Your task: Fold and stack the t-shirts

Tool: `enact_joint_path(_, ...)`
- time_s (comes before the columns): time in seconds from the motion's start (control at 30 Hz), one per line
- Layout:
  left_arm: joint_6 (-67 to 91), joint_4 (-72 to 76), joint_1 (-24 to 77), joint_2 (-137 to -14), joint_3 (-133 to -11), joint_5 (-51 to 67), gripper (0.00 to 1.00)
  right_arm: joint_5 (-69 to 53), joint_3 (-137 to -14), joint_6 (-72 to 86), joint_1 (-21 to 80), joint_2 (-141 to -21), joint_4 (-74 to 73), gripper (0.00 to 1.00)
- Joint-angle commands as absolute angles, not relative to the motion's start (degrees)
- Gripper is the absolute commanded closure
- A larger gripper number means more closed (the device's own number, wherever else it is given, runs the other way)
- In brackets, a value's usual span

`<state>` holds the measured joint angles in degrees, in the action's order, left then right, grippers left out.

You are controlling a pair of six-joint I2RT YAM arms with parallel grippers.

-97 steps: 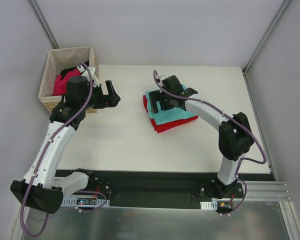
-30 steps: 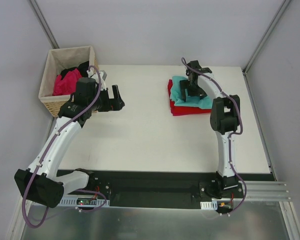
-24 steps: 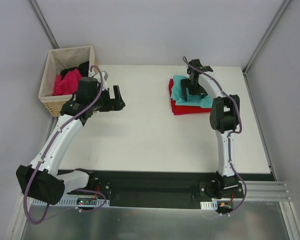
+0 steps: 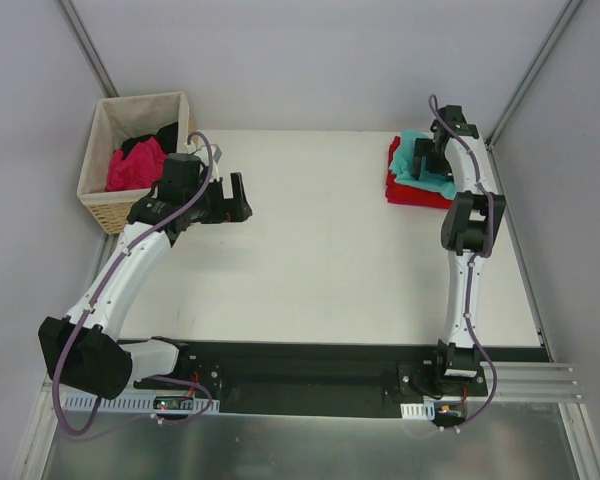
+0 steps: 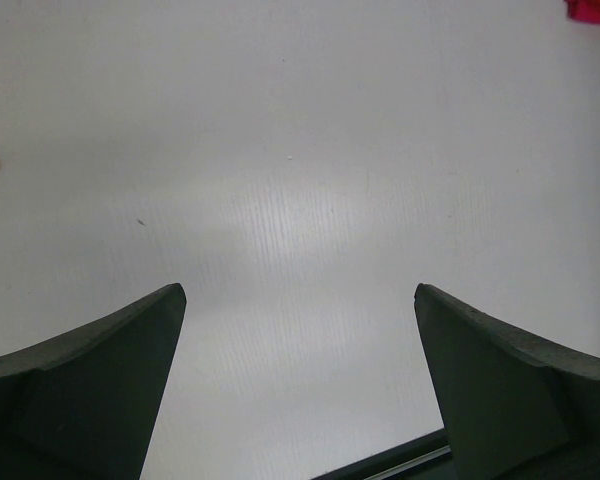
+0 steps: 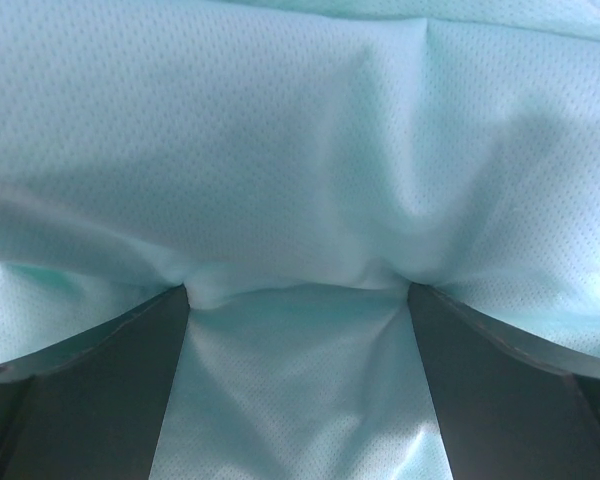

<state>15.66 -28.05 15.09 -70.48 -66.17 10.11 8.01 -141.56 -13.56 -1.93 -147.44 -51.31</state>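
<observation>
From above, the teal t-shirt (image 4: 410,152) was seen folded on the red t-shirt (image 4: 408,191) at the far right corner of the table (image 4: 320,250), the stack askew to the edge, its long axis hidden by the arm. Only the right wrist view showed fine dimpled mesh, puckered between the wide-spread fingers of the right gripper (image 6: 298,290), pressed on but not pinched. The left gripper (image 5: 300,290) was hung fully spread over matte white tabletop, nothing gripped.

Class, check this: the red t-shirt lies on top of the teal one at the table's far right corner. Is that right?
No: the top external view shows the teal t-shirt on top of the red t-shirt, at the far right corner of the table.
</observation>
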Motion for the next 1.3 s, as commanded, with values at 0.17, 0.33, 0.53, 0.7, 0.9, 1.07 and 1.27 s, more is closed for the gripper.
enact_joint_path(0.17,14.9,-26.9,15.8,-70.5,-66.0,12.2,0.01,9.4,-144.0,-14.1,-4.9,-151.3,-48.7,0.04)
enact_joint_path(0.33,14.9,-26.7,15.7,-70.8,-66.2,12.5,0.01,8.0,-145.0,-14.4,-6.1,-151.4,-46.2,0.03)
enact_joint_path(0.53,14.9,-26.3,15.7,-70.2,-65.7,13.0,0.01,7.0,-138.1,-14.7,-6.4,-143.3,-44.5,0.04)
enact_joint_path(0.7,15.2,-25.9,15.7,-68.2,-64.7,12.6,0.01,11.1,-131.1,-16.3,-3.7,-131.6,-42.8,0.03)
enact_joint_path(0.9,15.5,-25.6,15.7,-66.5,-63.8,12.1,0.01,14.0,-128.3,-17.6,-0.5,-118.6,-45.5,0.04)
enact_joint_path(1.07,15.9,-25.4,15.7,-65.0,-63.2,13.1,0.01,15.4,-122.2,-16.5,1.8,-110.5,-50.6,0.03)
enact_joint_path(1.27,16.0,-25.3,15.7,-62.4,-62.6,13.6,0.01,15.6,-104.1,-12.7,2.0,-104.0,-49.0,0.03)
